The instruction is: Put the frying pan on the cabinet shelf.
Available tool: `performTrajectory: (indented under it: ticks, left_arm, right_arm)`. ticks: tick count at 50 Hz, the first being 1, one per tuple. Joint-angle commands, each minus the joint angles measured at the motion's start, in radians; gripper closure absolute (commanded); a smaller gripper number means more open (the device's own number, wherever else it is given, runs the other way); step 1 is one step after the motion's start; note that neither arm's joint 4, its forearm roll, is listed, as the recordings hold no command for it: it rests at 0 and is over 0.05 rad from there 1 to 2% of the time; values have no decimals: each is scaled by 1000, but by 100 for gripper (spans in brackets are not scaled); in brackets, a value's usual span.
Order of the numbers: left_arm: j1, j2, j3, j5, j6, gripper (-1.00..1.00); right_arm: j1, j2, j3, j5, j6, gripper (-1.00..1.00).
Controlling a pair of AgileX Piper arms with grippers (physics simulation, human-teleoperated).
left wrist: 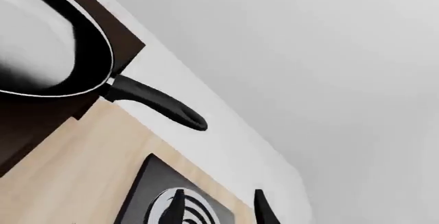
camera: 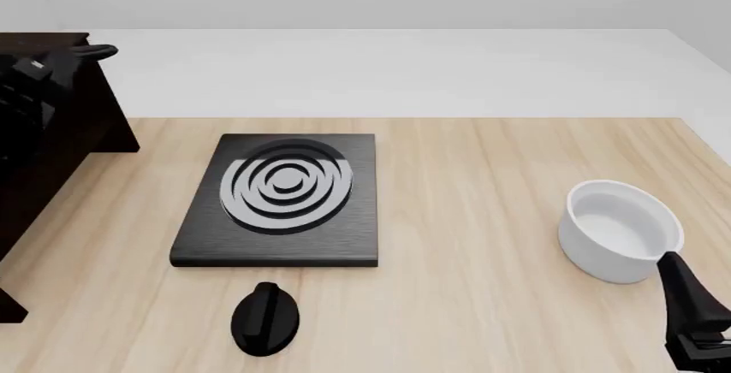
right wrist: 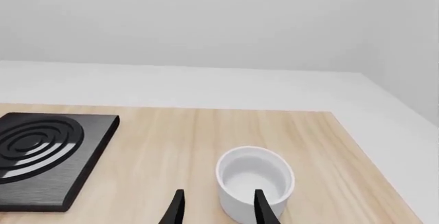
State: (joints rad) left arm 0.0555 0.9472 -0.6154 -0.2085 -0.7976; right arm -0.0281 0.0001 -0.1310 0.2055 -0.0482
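Bright, even light — crisp renders, faint soft shadows, no glare or blur.

The black frying pan (left wrist: 48,44) sat on the dark brown cabinet shelf (left wrist: 28,121), its handle overhanging the edge.

The right hand (right wrist: 216,209) hangs with its two dark fingertips apart, empty, over the light wooden table (right wrist: 164,142). A white bowl (right wrist: 255,182) stands just beyond them; the black stove plate (right wrist: 48,154) lies well apart.
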Motion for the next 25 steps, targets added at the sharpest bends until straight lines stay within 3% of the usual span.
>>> performTrajectory:
  ticks: [1,4,5,13,15,18,25]
  left_arm:
    - [-22,-12,-75,176,261,-100]
    - [-36,-26,-70,197,310,-100]
    - [-37,-36,-73,214,363,-100]
    - [-19,-91,-98,282,584,-100]
    - [-45,-100,-95,300,581,-100]
    - [-45,-121,-86,306,690,-100]
    - [-29,-161,14,254,765,-100]
  right_arm:
    - [-1,0,0,-1,-2,-100]
    - [1,0,0,-1,-5,-100]
    - [2,0,0,-2,-4,-100]
    - [1,0,-1,-8,-2,-100]
    - [2,0,-1,-8,-2,-100]
    - [4,0,-2,-14,-4,-100]
    - [6,0,-3,-26,-9,-100]
